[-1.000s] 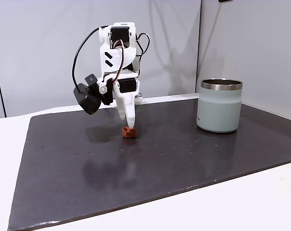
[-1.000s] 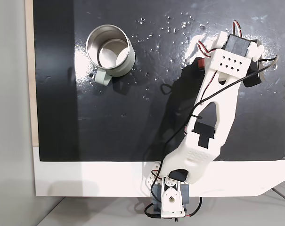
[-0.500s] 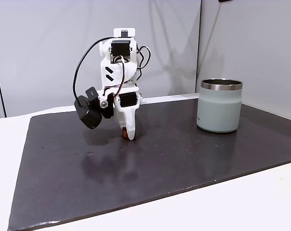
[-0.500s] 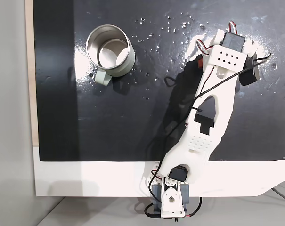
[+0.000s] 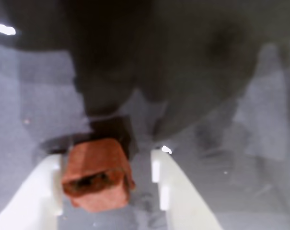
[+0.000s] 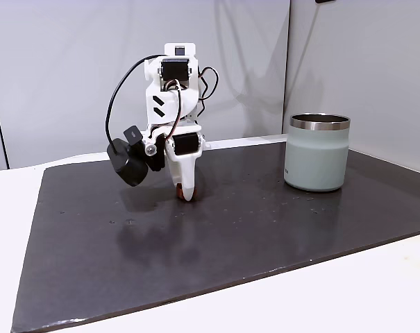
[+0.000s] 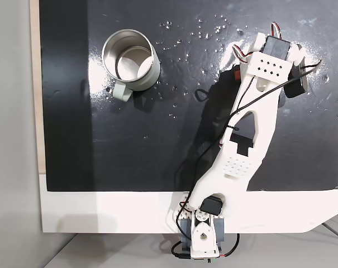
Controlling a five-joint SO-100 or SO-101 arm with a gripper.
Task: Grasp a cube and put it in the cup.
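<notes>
Wrist view: the cube [image 5: 98, 173] is bracketed by the released gripper [image 5: 106, 165]; closing, then lifting toward the cup [image 6: 318, 152], is called for.

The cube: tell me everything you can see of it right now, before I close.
The cube is a small reddish-brown matte block with softened edges and a dark dent on its near face. In the wrist view it sits on the dark mat, between the white fingers of the open tool, against the left one, with a gap to the right one.
</notes>
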